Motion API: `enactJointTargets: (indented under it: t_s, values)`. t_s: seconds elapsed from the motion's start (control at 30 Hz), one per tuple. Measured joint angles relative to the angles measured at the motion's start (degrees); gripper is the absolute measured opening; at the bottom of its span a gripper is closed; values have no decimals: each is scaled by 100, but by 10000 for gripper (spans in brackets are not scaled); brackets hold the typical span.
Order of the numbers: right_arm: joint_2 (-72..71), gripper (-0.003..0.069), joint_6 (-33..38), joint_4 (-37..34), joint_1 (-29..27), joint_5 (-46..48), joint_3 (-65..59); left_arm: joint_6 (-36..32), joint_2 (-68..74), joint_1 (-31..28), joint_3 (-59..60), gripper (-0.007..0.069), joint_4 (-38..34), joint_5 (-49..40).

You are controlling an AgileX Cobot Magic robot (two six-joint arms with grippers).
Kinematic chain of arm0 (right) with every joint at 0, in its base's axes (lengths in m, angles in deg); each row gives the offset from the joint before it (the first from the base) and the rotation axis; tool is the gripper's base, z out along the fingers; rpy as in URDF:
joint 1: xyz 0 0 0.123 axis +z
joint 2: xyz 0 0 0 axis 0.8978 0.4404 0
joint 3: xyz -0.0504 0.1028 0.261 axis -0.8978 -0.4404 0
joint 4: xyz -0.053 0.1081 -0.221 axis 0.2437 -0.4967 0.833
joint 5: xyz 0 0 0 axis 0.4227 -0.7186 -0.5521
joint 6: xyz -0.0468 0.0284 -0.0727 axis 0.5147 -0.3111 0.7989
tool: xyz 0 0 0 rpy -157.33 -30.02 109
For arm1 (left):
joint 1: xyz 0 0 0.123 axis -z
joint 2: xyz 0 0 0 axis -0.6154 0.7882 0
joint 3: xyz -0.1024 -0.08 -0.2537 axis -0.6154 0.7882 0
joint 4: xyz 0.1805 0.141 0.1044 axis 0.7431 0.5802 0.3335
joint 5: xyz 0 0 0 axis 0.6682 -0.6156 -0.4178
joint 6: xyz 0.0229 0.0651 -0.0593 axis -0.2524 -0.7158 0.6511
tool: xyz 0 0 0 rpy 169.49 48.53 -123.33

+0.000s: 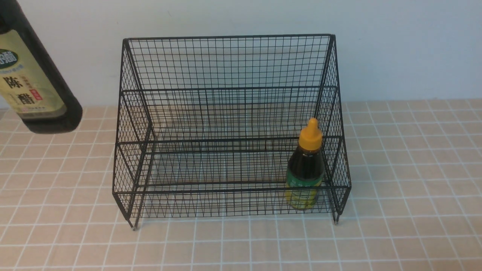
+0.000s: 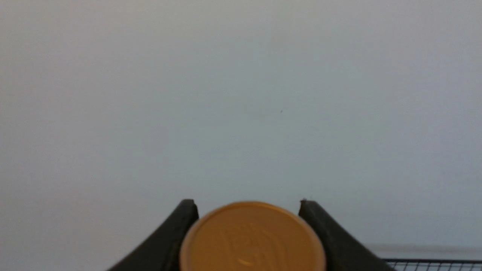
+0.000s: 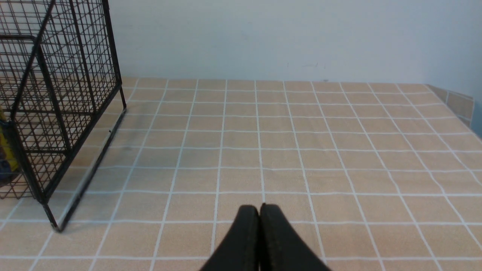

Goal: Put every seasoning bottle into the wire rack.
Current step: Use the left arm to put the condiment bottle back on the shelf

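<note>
Front view: vinegar bottle tilted, upper left; sauce bottle in the rack, right of centre.
Left gripper grasps the vinegar bottle; right gripper clenched.

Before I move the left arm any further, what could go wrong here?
The tall bottle hangs tilted from the left gripper, so its base might catch the wire rack's side. Gripped at its gold cap, it could swing or slip.

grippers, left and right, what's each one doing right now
Left gripper: closed on the gold cap of the tall vinegar bottle.
Right gripper: closed, holding nothing.
</note>
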Motion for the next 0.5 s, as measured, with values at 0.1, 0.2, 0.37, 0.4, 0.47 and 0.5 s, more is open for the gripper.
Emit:
enactJointTargets:
  t_s: [0.1, 0.2, 0.37, 0.4, 0.47, 0.5]
  values:
    - [0, -14, 0, 0, 0, 0, 0, -89, 32, 379, -13, 304, -84, 0]
    - [0, -14, 0, 0, 0, 0, 0, -182, 179, 849, -20, 304, -135, 158]
    - [0, -14, 7, 0, 0, 0, 0, -290, 623, 1514, -20, 304, -227, 757]
    - [0, -14, 12, 0, 0, 0, 0, -318, 698, 1587, -20, 304, -233, 821]
    - [0, -14, 12, 0, 0, 0, 0, -345, 898, 1731, -20, 304, -233, 974]
    - [0, -14, 12, 0, 0, 0, 0, -345, 919, 1731, -20, 304, -233, 990]
